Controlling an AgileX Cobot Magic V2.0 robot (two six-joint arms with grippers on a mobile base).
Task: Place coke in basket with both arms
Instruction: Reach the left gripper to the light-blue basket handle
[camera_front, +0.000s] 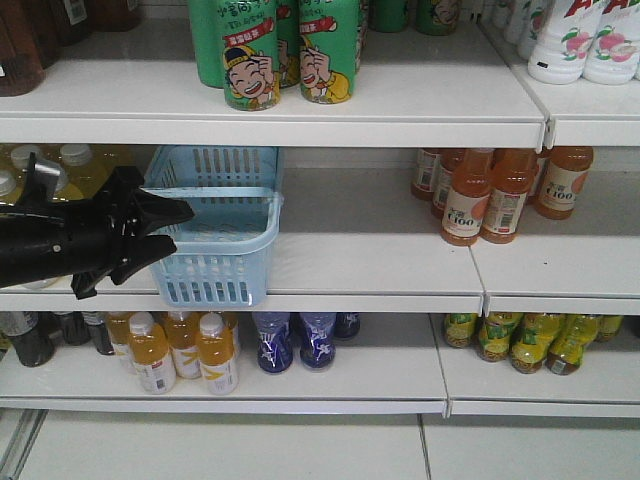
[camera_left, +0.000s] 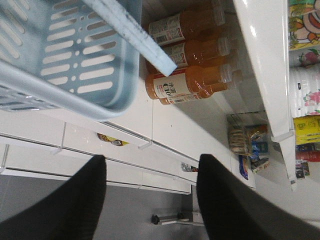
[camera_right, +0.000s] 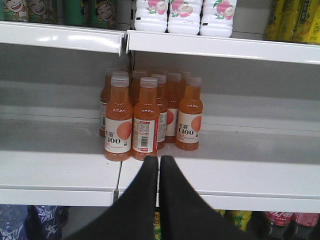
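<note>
Exterior front-facing view: your left end effector sits at far left, fingers well apart, holding nothing, just beside the light blue basket on the middle shelf. Right wrist view: your right end effector has its fingers pressed together, empty, facing orange bottles.

i see a pale blue basket with slotted walls, orange bottles with white labels, green cans printed with laughing cartoon faces, white shelves, and my black left gripper.
</note>
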